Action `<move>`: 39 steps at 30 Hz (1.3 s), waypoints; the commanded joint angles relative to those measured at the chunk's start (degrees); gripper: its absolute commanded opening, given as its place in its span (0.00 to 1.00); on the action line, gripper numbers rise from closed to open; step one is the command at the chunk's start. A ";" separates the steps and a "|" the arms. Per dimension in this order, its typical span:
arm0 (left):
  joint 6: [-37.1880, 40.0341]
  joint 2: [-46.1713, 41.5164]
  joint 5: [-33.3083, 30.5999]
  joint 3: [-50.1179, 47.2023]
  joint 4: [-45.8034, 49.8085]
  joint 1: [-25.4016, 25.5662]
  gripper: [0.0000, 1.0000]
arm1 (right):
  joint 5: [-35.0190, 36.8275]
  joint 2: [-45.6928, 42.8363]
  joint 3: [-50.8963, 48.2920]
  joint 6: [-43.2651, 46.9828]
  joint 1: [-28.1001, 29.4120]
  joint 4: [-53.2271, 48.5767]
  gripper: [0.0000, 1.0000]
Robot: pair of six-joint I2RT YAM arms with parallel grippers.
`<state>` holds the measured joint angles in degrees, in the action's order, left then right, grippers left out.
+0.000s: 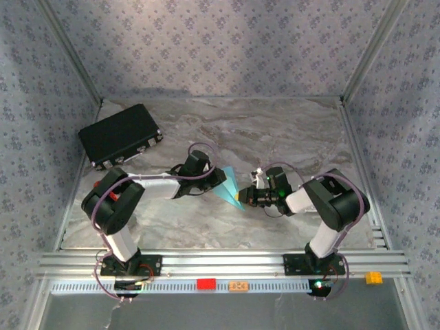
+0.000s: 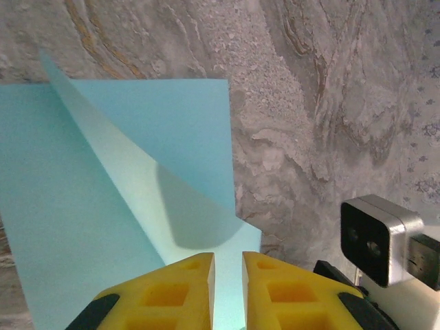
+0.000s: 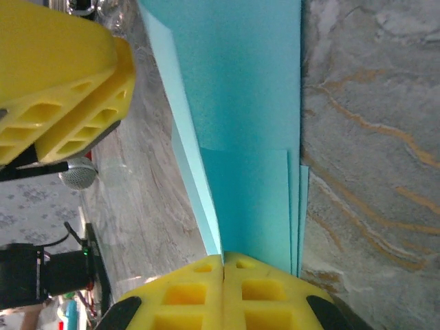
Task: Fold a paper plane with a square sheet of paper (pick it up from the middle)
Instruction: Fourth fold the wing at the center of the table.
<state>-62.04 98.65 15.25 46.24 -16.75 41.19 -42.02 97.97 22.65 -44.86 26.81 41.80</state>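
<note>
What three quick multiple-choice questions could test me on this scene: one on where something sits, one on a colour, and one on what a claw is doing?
1. Where is the black case?
A. On the far-left part of the table
B. At the near-right corner
C. Dead centre

2. What colour is the square sheet of paper?
A. Red
B. White
C. Light cyan-blue

3. The right gripper is:
A. Wide open
B. Shut on the square sheet of paper
C. Shut on the black case

Answers:
1. A, as the top view shows it lying far left, near the wall.
2. C, as every view shows a pale cyan-blue.
3. B, as its yellow fingers meet with the paper's edge pinched between them.
</note>
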 commanded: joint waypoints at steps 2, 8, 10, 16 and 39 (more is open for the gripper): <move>0.51 1.34 1.84 1.86 -2.31 0.35 0.18 | -1.30 1.70 -0.10 -4.13 -0.92 3.73 0.00; 0.91 2.42 1.98 2.44 -3.27 0.50 0.18 | -1.26 2.25 -1.28 -6.64 -1.80 6.48 0.00; 0.96 2.25 1.21 2.24 -3.03 0.51 0.18 | -1.09 2.14 -1.87 -7.22 -2.07 7.32 0.00; -0.66 2.60 -0.51 1.11 -1.87 0.45 0.13 | -1.02 2.72 -1.97 -7.60 -2.36 7.29 0.00; 4.73 9.21 2.60 8.34 -1.52 0.82 0.13 | -6.66 6.83 -1.22 -12.96 -5.16 10.98 0.00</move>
<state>-58.98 106.61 17.19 53.01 -19.31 41.65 -47.48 103.35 21.26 -56.42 22.35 52.58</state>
